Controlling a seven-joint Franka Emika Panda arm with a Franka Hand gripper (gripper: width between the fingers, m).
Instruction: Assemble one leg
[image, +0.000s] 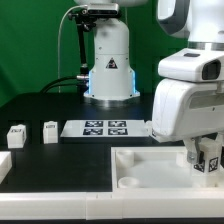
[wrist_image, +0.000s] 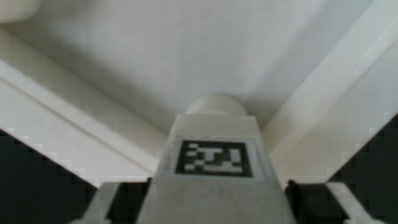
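Note:
My gripper (image: 206, 160) is shut on a white leg (image: 209, 156) with a black-and-white tag. It holds the leg low over the right part of the large white panel (image: 150, 168). In the wrist view the leg (wrist_image: 217, 135) sits between my fingers (wrist_image: 125, 200), its tip pointing at the panel's rounded corner socket just beyond. I cannot tell whether the tip touches the panel. Two more legs (image: 15, 131) (image: 50, 130) stand on the black table at the exterior view's left.
The marker board (image: 108, 128) lies flat behind the panel, in front of the robot base (image: 108, 70). Another white part (image: 4, 165) shows at the exterior view's left edge. The panel has raised rims and a round socket (image: 128, 182) near its front left.

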